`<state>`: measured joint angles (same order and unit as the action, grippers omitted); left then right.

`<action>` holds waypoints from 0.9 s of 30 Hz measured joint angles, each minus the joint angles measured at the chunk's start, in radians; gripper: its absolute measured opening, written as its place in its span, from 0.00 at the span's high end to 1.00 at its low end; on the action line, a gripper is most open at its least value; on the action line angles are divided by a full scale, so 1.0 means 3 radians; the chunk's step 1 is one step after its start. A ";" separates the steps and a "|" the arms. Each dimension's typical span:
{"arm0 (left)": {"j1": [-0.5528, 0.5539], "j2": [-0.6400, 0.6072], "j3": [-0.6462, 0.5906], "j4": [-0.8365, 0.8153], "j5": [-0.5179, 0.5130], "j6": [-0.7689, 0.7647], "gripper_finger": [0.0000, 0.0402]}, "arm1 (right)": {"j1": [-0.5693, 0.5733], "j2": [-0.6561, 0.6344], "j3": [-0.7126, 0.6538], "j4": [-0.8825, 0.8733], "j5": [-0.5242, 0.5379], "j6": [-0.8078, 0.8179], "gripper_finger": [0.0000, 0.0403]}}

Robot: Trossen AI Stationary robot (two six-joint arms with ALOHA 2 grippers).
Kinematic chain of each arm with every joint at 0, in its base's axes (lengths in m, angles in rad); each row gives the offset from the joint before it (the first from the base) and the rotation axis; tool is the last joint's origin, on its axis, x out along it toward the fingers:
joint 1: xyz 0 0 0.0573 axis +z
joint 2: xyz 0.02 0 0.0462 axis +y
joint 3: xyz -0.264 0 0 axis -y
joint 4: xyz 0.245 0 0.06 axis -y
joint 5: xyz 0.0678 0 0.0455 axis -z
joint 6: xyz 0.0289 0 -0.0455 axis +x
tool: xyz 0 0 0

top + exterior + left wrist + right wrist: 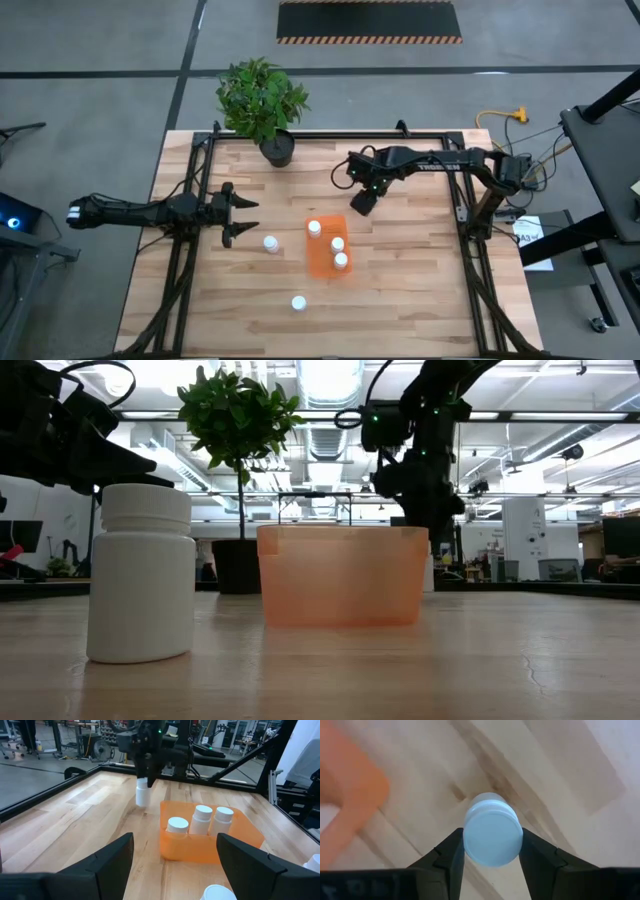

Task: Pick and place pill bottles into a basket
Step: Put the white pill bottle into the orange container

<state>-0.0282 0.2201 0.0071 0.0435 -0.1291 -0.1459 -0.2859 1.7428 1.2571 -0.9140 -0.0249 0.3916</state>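
The orange basket [325, 262] stands mid-table with three white pill bottles upright inside it [202, 819]. My right gripper [362, 202] hangs just beyond the basket's far side, shut on another pill bottle [142, 795]. Two loose pill bottles stand on the wood, one left of the basket [270, 243] and one near the front edge [298, 302]. My left gripper [245, 213] waits open at the table's left, pointing level toward the basket, with nothing between its fingers. My right gripper pinches the pill bottle's white cap [492, 837] between its two fingers [451, 854], one on each side. The fingers come from above, pointing down. The bottle is upright below them, its base at or just above the wood; which of the two, I cannot tell.
A potted plant in a black pot [278, 150] stands at the table's far edge, left of my right arm. Black frame rails [185, 250] run along both sides of the table. Bare wood lies right of the basket.
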 joint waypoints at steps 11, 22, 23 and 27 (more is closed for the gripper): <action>0.0001 0.0001 -0.0001 0.0001 0.0001 0.0000 0.33 | 0.0052 -0.0001 0.0370 -0.0370 -0.0121 -0.1179 0.65; 0.0000 0.0000 -0.0001 0.0001 0.0001 0.0000 0.33 | 0.0252 -0.0001 0.0604 -0.0699 -0.0118 -0.1275 0.65; 0.0001 0.0001 0.0000 -0.0001 0.0000 0.0000 0.33 | 0.0280 0.0000 0.0641 -0.0739 -0.0117 -0.1257 0.65; -0.0001 0.0001 0.0000 0.0000 0.0001 0.0000 0.33 | 0.0400 0.0001 0.0828 -0.0847 -0.0107 -0.1205 0.65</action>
<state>-0.0284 0.2203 0.0070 0.0436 -0.1290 -0.1459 -0.1659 1.7432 1.5055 -1.1681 -0.0570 0.0300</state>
